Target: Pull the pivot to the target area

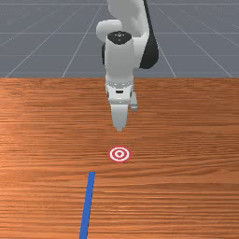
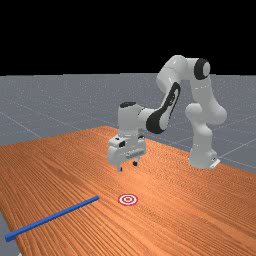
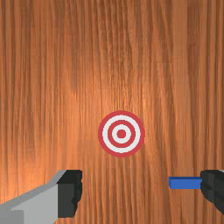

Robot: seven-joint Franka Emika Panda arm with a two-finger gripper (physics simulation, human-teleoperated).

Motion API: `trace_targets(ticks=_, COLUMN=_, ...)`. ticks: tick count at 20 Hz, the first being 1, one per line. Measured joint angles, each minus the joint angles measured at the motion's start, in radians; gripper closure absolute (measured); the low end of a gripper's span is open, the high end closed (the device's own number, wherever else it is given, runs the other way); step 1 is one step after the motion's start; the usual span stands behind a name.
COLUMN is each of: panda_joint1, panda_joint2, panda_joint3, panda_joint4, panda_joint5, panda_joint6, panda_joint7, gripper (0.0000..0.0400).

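Lower left of the far view: blue bar (image 2: 53,217), apparently stiff and light; grip across the end nearest the target (image 2: 128,199). Fingers (image 3: 68,194) stand spread.

In the front view, the blue bar (image 1: 87,205) is cut off toward seven o'clock and the arm (image 1: 120,56) toward twelve. The table (image 2: 190,210) is cropped at three, six and nine in the far view. In the wrist view, all but the bar's end is hidden by one of the gripper's (image 2: 127,166) cropped fingers (image 3: 212,188).
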Motion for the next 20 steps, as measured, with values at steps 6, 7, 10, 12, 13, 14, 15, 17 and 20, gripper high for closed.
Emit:
trace_targets(ticks=6, panda_joint1=-0.004, panda_joint2=0.002, panda_joint3=0.004, panda_joint4=0.0, panda_joint5=0.009, panda_joint6=0.004, panda_joint7=-0.008, gripper=0.0223)
trace_targets(ticks=7, panda_joint1=0.0, panda_joint2=0.009, panda_joint3=0.0, panda_joint4=0.005, panda_joint5=0.001, panda_joint6=0.0, panda_joint7=-0.001, gripper=0.0135)
trace_targets(ticks=10, panda_joint1=-0.002, panda_joint2=0.017, panda_joint3=0.002, panda_joint4=-0.002, panda_joint5=-0.001, panda_joint6=0.02, panda_joint7=-0.012, gripper=0.003)
trace_targets(ticks=12, panda_joint1=-0.027, panda_joint2=0.023, panda_joint3=0.029, panda_joint4=-0.003, panda_joint5=-0.016, panda_joint6=0.026, panda_joint7=-0.166, gripper=0.001)
trace_targets(ticks=13, panda_joint1=-0.035, panda_joint2=0.024, panda_joint3=0.036, panda_joint4=-0.003, panda_joint5=-0.019, panda_joint6=0.026, panda_joint7=-0.211, gripper=0.0005)
trace_targets(ticks=14, panda_joint1=-0.04, panda_joint2=0.024, panda_joint3=0.037, panda_joint4=-0.003, panda_joint5=-0.02, panda_joint6=0.026, panda_joint7=-0.227, gripper=0.0002)
trace_targets(ticks=15, panda_joint1=-0.054, panda_joint2=0.025, panda_joint3=0.045, panda_joint4=-0.002, panda_joint5=-0.024, panda_joint6=0.026, panda_joint7=-0.291, gripper=0.0)
trace_targets(ticks=17, panda_joint1=-0.055, panda_joint2=0.025, panda_joint3=0.024, panda_joint4=-0.001, panda_joint5=-0.012, panda_joint6=0.025, panda_joint7=-0.221, gripper=0.0)
trace_targets(ticks=20, panda_joint1=-0.069, panda_joint2=0.027, panda_joint3=0.012, panda_joint4=0.002, panda_joint5=-0.006, panda_joint6=0.024, panda_joint7=-0.212, gripper=0.0)
